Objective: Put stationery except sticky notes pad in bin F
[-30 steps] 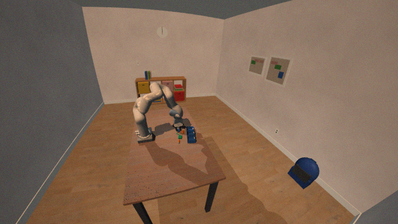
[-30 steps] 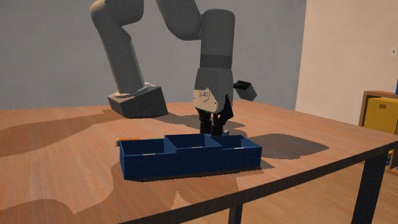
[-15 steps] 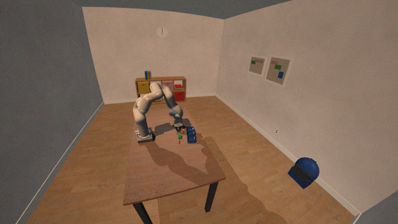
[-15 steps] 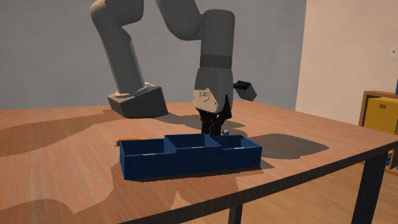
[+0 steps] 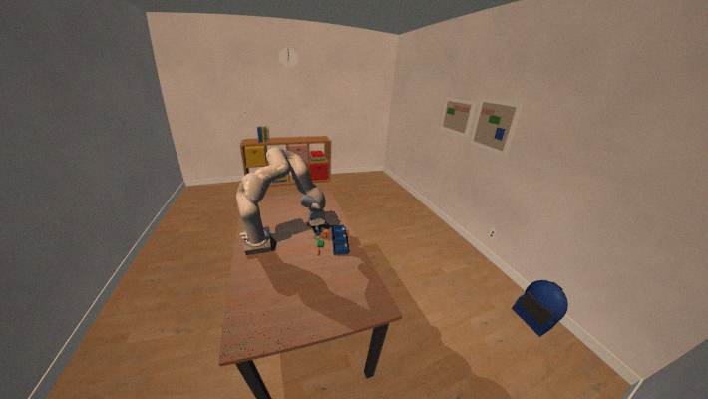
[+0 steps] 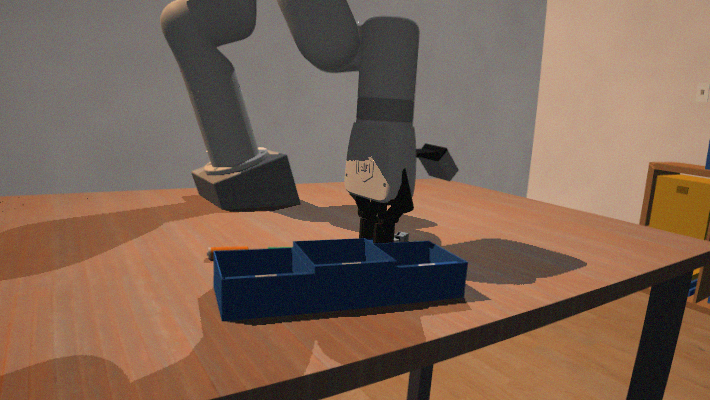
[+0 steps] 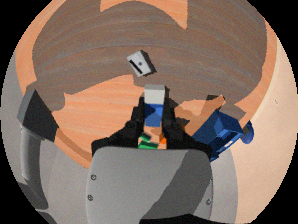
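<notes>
My gripper point(image 6: 377, 232) stands low at the table top just behind the blue bins point(image 6: 340, 275), fingers pointing down. In the wrist view the gripper point(image 7: 154, 123) is shut on a small blue and white block point(image 7: 154, 104), like an eraser, which rests at table level. A small grey and white piece point(image 7: 141, 63) lies just beyond it; it also shows in the exterior view point(image 6: 401, 235). An orange pen point(image 6: 227, 248) lies behind the left bin. Green point(image 5: 319, 242) and orange point(image 5: 324, 234) small things lie left of the bins point(image 5: 340, 239).
The three bins stand in one row with the middle one raised; their labels are too small to read. The arm's base point(image 6: 245, 185) sits at the far side of the table. The table's edge runs close in front of the bins.
</notes>
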You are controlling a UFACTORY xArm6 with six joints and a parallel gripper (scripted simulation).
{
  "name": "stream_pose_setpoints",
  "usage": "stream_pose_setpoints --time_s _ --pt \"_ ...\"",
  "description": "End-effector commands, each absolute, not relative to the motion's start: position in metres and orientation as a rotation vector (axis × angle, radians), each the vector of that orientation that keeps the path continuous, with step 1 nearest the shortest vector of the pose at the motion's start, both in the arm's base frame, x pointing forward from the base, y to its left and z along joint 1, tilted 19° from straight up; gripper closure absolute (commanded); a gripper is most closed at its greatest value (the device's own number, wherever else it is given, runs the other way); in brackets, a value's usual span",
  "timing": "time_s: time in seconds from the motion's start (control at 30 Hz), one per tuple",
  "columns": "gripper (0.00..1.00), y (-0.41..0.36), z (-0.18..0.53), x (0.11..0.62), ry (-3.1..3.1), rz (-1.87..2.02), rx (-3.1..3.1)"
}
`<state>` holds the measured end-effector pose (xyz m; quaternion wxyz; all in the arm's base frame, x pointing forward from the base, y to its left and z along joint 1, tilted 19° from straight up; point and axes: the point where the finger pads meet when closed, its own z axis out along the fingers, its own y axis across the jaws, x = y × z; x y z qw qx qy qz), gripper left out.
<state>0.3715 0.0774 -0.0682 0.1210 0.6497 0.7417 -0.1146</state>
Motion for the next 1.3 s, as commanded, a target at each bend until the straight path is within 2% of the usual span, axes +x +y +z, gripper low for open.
stream_pose_setpoints --time_s 0.0,0.27,0.93,1.27 --pt "1.0 0.078 -0.067 0.373 2.165 -0.33 1.897" --pt "1.0 0.078 -0.067 0.373 2.165 -0.33 1.897" --pt "1.0 0.098 -0.011 0.371 2.166 -0.33 1.897" --pt "1.0 0.098 -0.011 0.371 2.166 -0.33 1.897"
